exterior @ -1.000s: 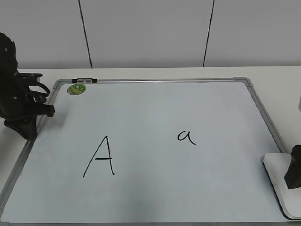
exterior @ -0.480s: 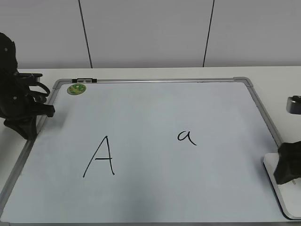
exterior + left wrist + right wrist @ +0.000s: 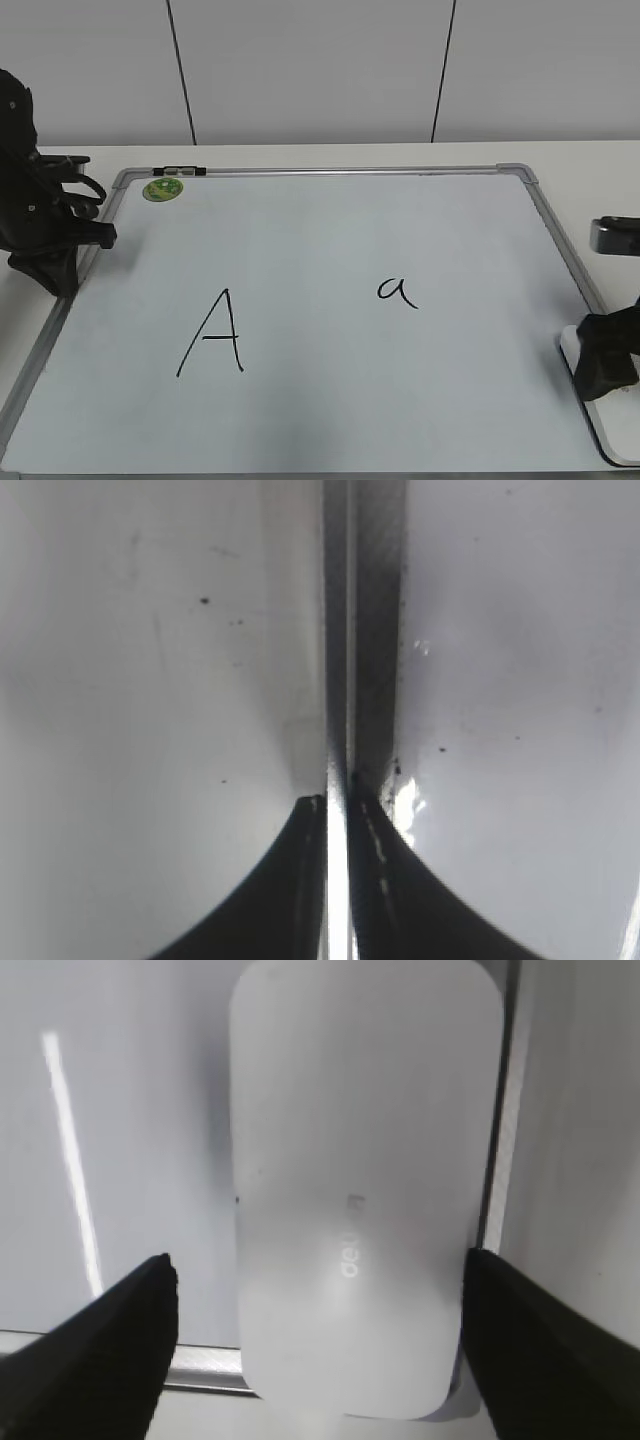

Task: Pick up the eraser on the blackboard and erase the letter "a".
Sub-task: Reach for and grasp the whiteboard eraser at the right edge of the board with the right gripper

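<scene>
The large rectangular blackboard [image 3: 330,250], a pale bluish-white writing surface in a silver-grey metal frame, lies flat on the table and fills most of the exterior view, so that both arms can reach it from either side. At the left edge of that view the black left gripper [image 3: 60,262] rests on the board's frame, out of the working area; in the left wrist view its two dark fingers [image 3: 300,880] are pressed together with only a sliver of light between them and nothing held. At the lower right of the exterior view the black right gripper [image 3: 605,360] stands over the white, smooth, rounded-rectangle plastic eraser [image 3: 600,400], which lies at the board's lower right corner, partly over the frame. In the right wrist view the eraser [image 3: 360,1190] sits between the two dark fingertips [image 3: 110,1350], which are spread apart on either long side without touching it, a stance judged to be alignment for a grasp across the short width. The eraser's long axis runs from the bottom to the top of that view, parallel to the frame rail, with its small grey lettering reading along the same axis. The small handwritten lowercase letter "a" [image 3: 397,292] in thin black marker sits right of centre, well apart from the eraser.
</scene>
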{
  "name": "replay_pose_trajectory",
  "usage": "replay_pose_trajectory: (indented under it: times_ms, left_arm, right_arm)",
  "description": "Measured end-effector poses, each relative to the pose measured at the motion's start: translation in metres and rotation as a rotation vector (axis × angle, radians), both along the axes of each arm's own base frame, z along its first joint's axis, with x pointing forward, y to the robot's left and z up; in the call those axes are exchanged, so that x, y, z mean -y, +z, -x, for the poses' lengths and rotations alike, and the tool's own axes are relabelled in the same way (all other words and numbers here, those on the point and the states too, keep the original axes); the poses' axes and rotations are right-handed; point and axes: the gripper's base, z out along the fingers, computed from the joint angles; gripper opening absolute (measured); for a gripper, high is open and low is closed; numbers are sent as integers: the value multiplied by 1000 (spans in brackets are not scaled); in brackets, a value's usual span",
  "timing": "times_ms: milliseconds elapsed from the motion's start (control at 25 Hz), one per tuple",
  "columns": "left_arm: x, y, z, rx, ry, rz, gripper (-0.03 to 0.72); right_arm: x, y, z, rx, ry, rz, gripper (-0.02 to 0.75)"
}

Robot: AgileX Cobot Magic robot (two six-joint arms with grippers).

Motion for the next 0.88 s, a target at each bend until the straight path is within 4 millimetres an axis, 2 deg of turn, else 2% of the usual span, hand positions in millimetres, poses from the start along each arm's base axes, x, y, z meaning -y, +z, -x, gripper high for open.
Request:
replay_pose_trajectory:
  times_ms: [320, 880]
  left_arm:
    - [0, 0, 0, 0, 4, 3, 41]
    - [0, 0, 0, -1, 7, 8, 41]
  right_arm:
    - [0, 1, -3, 31, -24, 102, 656]
    - [-2, -1, -10, 81, -54, 76, 630]
